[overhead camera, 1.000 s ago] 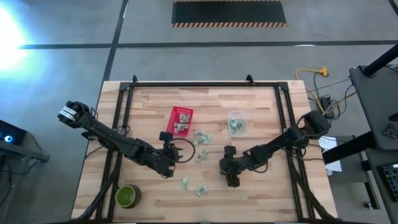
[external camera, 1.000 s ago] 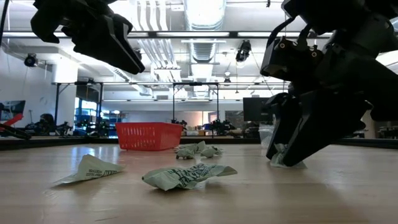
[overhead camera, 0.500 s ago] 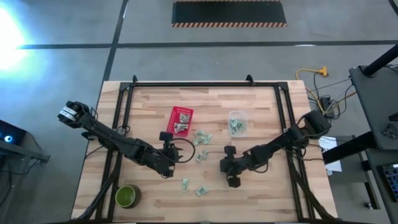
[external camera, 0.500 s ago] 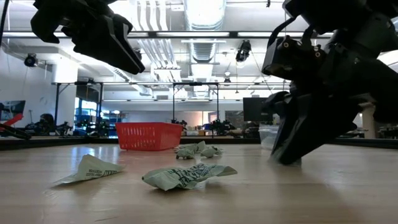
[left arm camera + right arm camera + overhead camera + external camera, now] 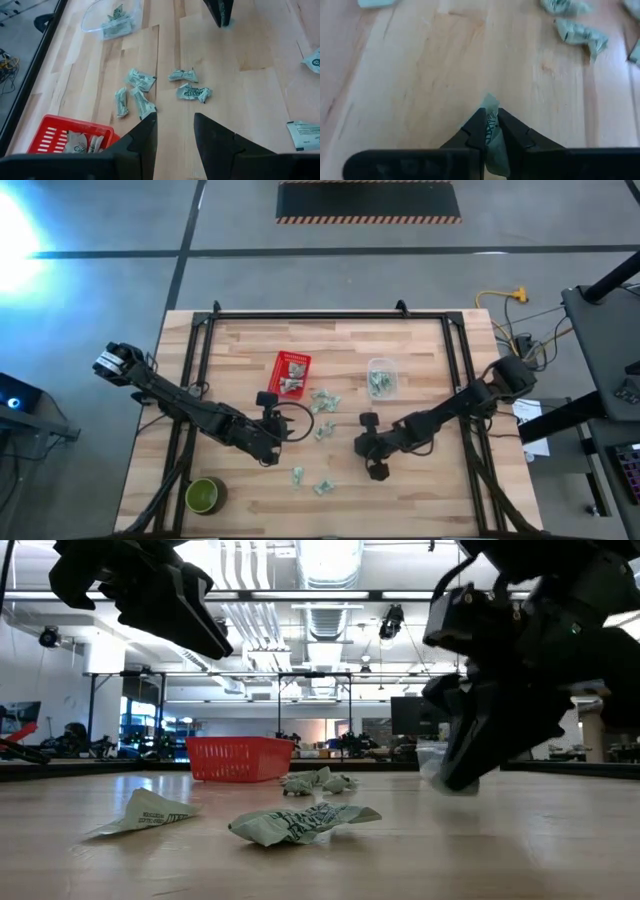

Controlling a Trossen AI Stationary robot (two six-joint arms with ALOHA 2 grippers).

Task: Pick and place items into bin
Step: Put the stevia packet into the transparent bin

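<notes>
Small pale green-and-white packets lie flat on the wooden table: a cluster (image 5: 325,402) at the middle, two (image 5: 310,480) nearer the front, seen close in the low view (image 5: 300,823). More lie inside the red basket (image 5: 290,372) and the clear tub (image 5: 381,377). My right gripper (image 5: 491,117) is right of the cluster, low over the wood, shut on one packet (image 5: 490,105). My left gripper (image 5: 172,130) hangs open above the table, left of the cluster, with nothing between its fingers. My right gripper pinches one packet between its two fingers, and the packet's crumpled end (image 5: 490,102) sticks out past the fingertips. The fingers slant down from the table's right side. In the low view the packet (image 5: 437,780) hangs at the fingertips, close over the wood; whether it still touches cannot be told.
A round green bowl (image 5: 204,496) stands at the front left corner. A black frame (image 5: 200,360) runs along the table's left, far and right edges. The middle cluster lies between the two grippers, and bare wood in front of the right one.
My right gripper has shut: its fingers stood apart around a packet on the table and now meet on it. Its tips have come up slightly, and the packet has come up with them.
</notes>
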